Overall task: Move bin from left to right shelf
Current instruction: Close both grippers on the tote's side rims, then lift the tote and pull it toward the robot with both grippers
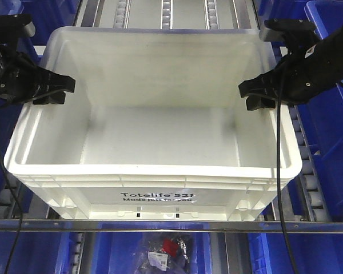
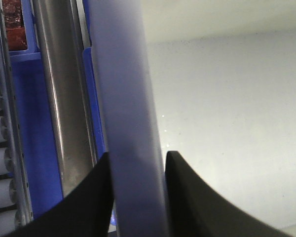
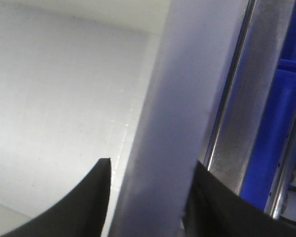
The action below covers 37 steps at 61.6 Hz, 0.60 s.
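The bin (image 1: 74, 194) is a large white tote with black "Totelife 521" print on its front wall. It fills the middle of the exterior view and holds nothing. My left gripper (image 1: 60, 91) is shut on its left rim, one black finger inside and one outside. The left wrist view shows that rim (image 2: 123, 89) running up between the fingers of the left gripper (image 2: 138, 163). My right gripper (image 1: 252, 94) grips the opposite rim the same way. In the right wrist view, the rim (image 3: 197, 74) passes between the two fingers of the right gripper (image 3: 153, 168).
Blue bins (image 1: 331, 114) flank the tote on both sides and below. Roller rails (image 1: 166, 11) run away behind it. A metal shelf bar (image 1: 171, 225) crosses in front, with a bag of small items (image 1: 163, 251) beneath. Metal rails (image 2: 59, 98) (image 3: 241, 98) lie just outside each gripped rim.
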Motion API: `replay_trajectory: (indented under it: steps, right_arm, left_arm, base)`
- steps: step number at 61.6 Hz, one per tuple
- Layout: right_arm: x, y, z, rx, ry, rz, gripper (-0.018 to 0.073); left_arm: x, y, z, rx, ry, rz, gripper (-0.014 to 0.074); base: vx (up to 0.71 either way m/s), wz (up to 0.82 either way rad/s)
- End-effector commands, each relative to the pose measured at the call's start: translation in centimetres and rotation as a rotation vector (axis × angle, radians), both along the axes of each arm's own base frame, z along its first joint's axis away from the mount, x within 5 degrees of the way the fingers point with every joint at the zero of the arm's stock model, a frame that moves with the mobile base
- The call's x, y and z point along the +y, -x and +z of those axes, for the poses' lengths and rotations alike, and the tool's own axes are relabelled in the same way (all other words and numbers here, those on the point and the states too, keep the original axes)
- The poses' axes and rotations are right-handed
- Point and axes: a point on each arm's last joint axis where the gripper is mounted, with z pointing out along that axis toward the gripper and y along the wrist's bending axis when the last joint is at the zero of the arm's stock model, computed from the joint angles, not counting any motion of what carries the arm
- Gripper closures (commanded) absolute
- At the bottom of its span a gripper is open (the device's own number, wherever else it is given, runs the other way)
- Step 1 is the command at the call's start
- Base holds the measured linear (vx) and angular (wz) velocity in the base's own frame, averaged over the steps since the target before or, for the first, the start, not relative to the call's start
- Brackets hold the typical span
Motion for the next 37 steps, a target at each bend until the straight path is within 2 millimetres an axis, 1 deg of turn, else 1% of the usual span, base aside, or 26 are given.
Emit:
replay_trajectory:
  steps: [1,23,37]
  right_arm:
    - [-0.3,0.9,3.7,-0.156,-0.03,-0.011,0.0566]
    - [-0.8,3.4,6.8,-0.241,-0.052,-0.007,0.0564]
    - [-1.0,4.8,8.1,-0.273,-0.058,-0.003,0.0564]
  left_arm:
    - [-0.2,0.8,3.3,-0.143,0.045,-0.012,0.0606]
    - [0.3,3.4,6.3,-0.23,0.063,-0.018,0.0604]
    - [0.7,5.2,8.1,-0.292,0.077,-0.019,0.0604]
  base:
    - [0.0,0.0]
    - [0.0,0.0]
    - [0.0,0.0]
